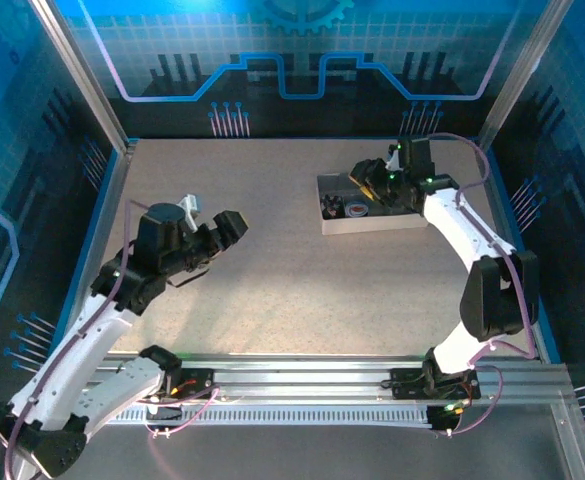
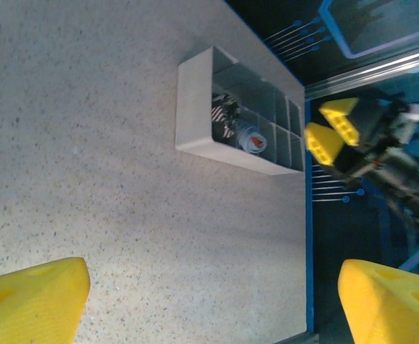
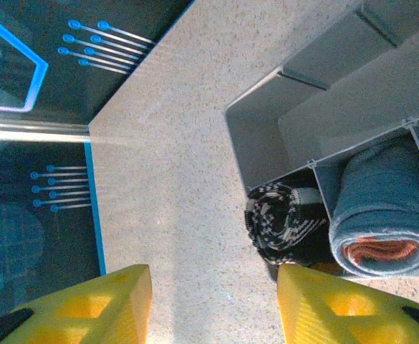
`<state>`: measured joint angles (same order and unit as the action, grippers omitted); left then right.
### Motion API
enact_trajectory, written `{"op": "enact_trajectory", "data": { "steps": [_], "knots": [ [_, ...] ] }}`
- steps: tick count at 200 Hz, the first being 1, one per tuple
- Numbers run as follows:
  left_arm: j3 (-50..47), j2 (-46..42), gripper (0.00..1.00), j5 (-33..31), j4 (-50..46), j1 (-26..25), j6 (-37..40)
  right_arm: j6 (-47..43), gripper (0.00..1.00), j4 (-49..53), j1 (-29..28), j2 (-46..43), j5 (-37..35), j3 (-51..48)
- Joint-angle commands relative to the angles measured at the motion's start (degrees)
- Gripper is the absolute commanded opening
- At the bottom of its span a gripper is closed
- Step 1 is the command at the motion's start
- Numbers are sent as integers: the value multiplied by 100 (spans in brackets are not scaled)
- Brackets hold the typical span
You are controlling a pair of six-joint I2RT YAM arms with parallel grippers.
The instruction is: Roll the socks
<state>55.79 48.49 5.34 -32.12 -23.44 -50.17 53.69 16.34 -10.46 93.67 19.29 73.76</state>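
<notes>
Both socks are rolled up and sit side by side in compartments at one end of the grey divided tray [image 3: 256, 143]. One is the black sock with white stripes [image 3: 288, 222], the other the blue-grey sock [image 3: 384, 215] with orange-red at the roll's core. My right gripper [image 3: 213, 301] hovers open just beside the tray's end, bare table between its yellow fingers, one finger close to the black roll. From above, the right gripper [image 1: 369, 181] is at the tray [image 1: 372, 222]. My left gripper [image 1: 230, 228] is wide open over the table's left-middle, holding nothing.
The left wrist view looks across bare speckled table to the tray [image 2: 195, 107], with the black sock [image 2: 225, 118], the blue-grey sock [image 2: 252, 137] and the right gripper [image 2: 329, 132] behind it. Blue enclosure walls ring the table; an aluminium rail runs along the near edge.
</notes>
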Motion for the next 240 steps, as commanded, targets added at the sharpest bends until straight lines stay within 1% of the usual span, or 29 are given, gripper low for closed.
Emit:
{"op": "enact_trajectory", "data": {
  "steps": [1,21,38,88,105,116,135,145,157,166,171,173,198,208,215,223,230,231,233,234,236,237,238,240],
  "knots": [
    [179,-326,92,-280,308,-29,787,-48,50,-896,-70,337,320,-416],
    [162,-592,93,-473,388,-28,1156,-76,51,-991,-73,583,325,-287],
    [151,-775,94,-607,353,-27,1312,-104,51,-938,-73,874,284,-124],
    [108,-970,94,-671,180,-25,1170,-33,51,-1001,-90,1627,255,221],
    [121,-991,95,-703,156,-22,1150,0,51,-935,-87,1738,273,343],
    [155,-991,95,-738,98,-24,1163,12,51,-941,-95,1644,290,373],
    [233,-982,97,-863,-100,-24,1176,-160,53,-687,-155,1187,22,436],
    [297,-982,99,-1013,-274,-29,1131,-327,55,-402,-203,825,-287,503],
    [414,-952,99,-1238,-577,-19,1007,-643,66,102,-291,331,-831,603],
    [543,-886,99,-1445,-884,2,846,-894,82,530,-342,-79,-1285,683],
    [605,-828,99,-1524,-1049,4,790,-1040,97,717,-356,-278,-1462,711],
    [632,-807,99,-1551,-1103,12,777,-1097,100,782,-353,-349,-1507,722],
    [694,-661,99,-1556,-1332,101,858,-1656,100,1949,-246,-1254,-2329,738],
    [712,-657,99,-1684,-1437,112,920,-1775,100,2338,-149,-1650,-2630,586],
    [721,-654,99,-1879,-1573,123,968,-1844,100,2615,-119,-1948,-2969,461],
    [767,-625,99,-2331,-1904,122,929,-1952,100,2802,-159,-2379,-3517,191],
    [813,-552,99,-3031,-2349,121,665,-2017,100,2696,-200,-2789,-3933,-273],
    [813,-543,99,-3257,-2443,121,618,-2050,100,2631,-215,-2852,-3977,-370],
    [826,-514,99,-3355,-2592,121,483,-2140,100,2500,-218,-2994,-4073,-549],
    [826,-497,99,-3617,-2661,121,417,-2190,100,2402,-224,-3069,-4113,-631],
    [821,-474,99,-3814,-2829,125,308,-2291,100,2280,-240,-3200,-4204,-856],
    [813,-460,99,-3814,-2889,123,232,-2341,100,2151,-243,-3286,-4249,-951],
    [813,-448,99,-4055,-2946,122,177,-2413,100,2047,-254,-3365,-4293,-1043],
    [792,-431,99,-4220,-3038,121,92,-2523,100,1820,-261,-3529,-4410,-1301]
  ]
}}
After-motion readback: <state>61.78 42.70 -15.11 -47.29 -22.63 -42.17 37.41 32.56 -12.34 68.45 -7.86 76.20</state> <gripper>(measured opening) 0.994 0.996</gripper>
